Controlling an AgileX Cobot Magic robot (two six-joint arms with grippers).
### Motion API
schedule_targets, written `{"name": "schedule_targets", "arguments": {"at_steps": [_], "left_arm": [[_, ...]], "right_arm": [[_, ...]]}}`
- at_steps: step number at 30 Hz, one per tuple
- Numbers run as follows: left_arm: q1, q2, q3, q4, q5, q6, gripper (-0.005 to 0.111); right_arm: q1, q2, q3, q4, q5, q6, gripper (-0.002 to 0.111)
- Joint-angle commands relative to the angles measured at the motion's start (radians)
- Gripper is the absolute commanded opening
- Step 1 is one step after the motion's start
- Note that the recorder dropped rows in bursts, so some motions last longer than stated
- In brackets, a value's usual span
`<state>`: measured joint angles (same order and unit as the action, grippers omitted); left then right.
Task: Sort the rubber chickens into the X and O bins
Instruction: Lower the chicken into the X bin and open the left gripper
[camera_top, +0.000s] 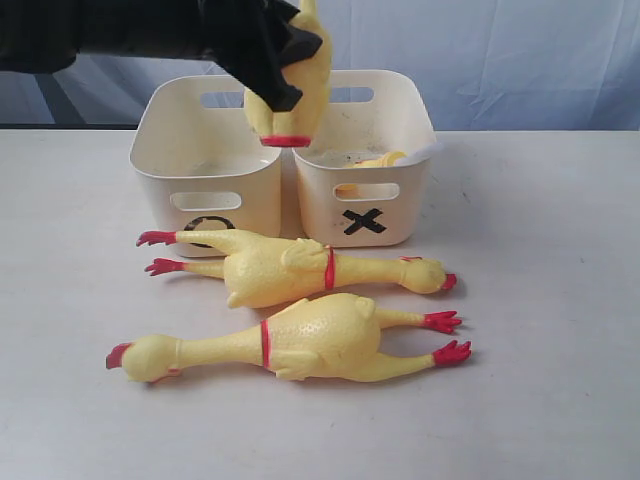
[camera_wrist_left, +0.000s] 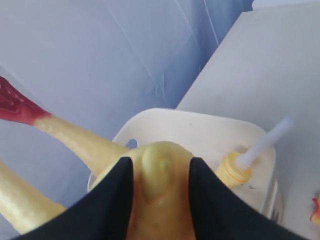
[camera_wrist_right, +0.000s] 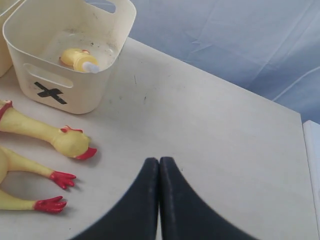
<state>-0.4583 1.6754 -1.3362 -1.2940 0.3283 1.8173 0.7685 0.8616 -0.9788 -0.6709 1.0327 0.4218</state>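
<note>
Yellow rubber chicken (camera_top: 290, 120) aloft above O bin (camera_top: 160, 205) and X bin (camera_top: 320, 215)
Left claw (camera_wrist_left: 160, 162) pinching its body; right claw (camera_wrist_right: 159, 161) pressed together

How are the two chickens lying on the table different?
The back chicken points its head to the right of the exterior view; the front chicken points its head left. The back chicken's red feet lie just in front of the O bin; the front chicken's feet lie out on the bare table, farther from it. Both are yellow, lie flat and wear a red neck band.
</note>
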Motion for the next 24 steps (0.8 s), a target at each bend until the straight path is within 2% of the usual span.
{"name": "schedule_targets", "arguments": {"at_steps": [1, 12, 19, 24], "left_arm": [[-0.005, 0.025, -0.052, -0.07, -0.003, 0.001, 0.0], [-0.035, 0.24, -0.236, -0.084, 0.008, 0.023, 0.0], [-0.035, 0.374, -0.359, -0.073, -0.03, 0.067, 0.0], [-0.039, 0.418, -0.373, -0.077, -0.015, 0.067, 0.0]], "right_arm": [[0.0, -0.007, -0.004, -0.004, 0.003, -0.006, -0.001], [0.0, -0.008, -0.004, 0.0, 0.003, -0.011, -0.001], [0.0, -0.008, -0.004, 0.0, 0.005, -0.014, -0.001], [0.0, -0.008, -0.004, 0.0, 0.005, -0.021, -0.001]]}}
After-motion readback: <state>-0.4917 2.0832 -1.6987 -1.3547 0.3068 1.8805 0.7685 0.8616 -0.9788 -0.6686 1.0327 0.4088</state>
